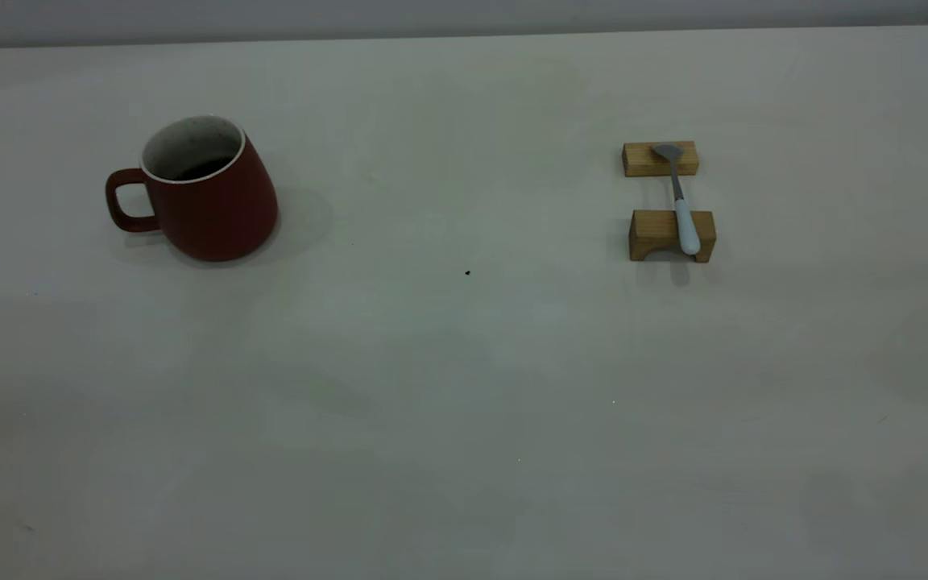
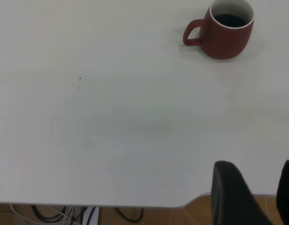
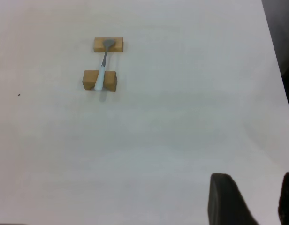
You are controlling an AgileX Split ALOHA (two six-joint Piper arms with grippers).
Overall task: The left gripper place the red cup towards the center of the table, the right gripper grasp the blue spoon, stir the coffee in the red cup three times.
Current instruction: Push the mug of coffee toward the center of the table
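Both arms wait back, fingers apart; the left gripper should take the red cup upright, sparing the coffee

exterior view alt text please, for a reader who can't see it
A red cup holding dark coffee stands at the left of a pale table, handle pointing left. At the right, a blue spoon lies bridged across two small wooden blocks. No robot arm or tool appears in this view.

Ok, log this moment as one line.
red cup: table left, untouched | blue spoon: on two wooden blocks | left gripper: open, far off | right gripper: open, far off
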